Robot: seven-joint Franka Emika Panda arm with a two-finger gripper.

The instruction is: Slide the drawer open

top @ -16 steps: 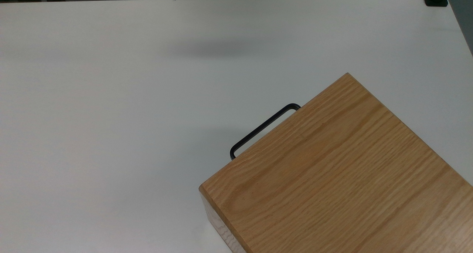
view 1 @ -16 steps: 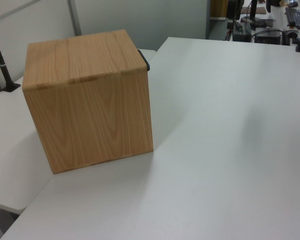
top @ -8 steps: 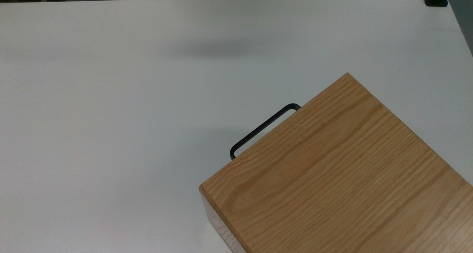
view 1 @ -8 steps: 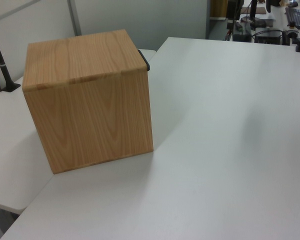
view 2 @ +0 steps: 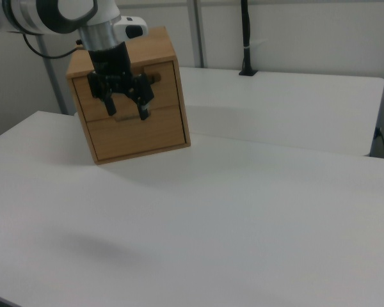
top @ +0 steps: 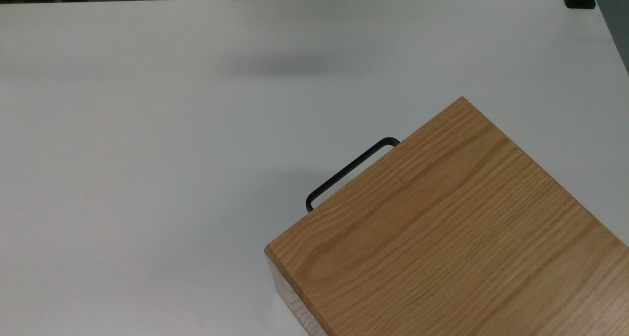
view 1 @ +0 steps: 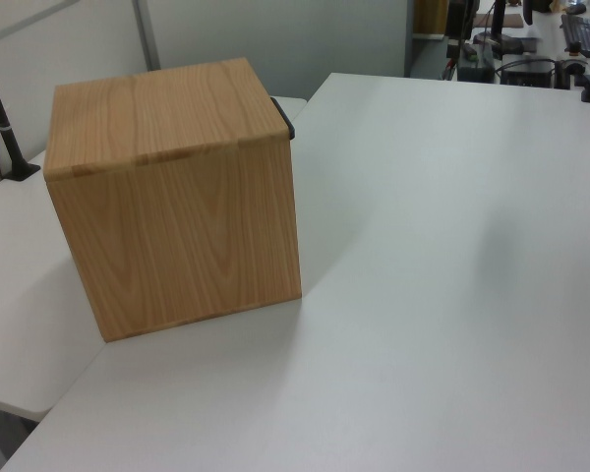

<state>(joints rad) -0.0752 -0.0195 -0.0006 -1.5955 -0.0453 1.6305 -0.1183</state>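
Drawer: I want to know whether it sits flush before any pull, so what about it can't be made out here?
- Top view: the box top hides the drawer front, with the handle poking out; the bottom and right edges cut the box off.
- Left view: the front faces away, past a handle corner.
- Right view: the gripper overlaps the drawer, covering its handle; the seams are too small to judge.
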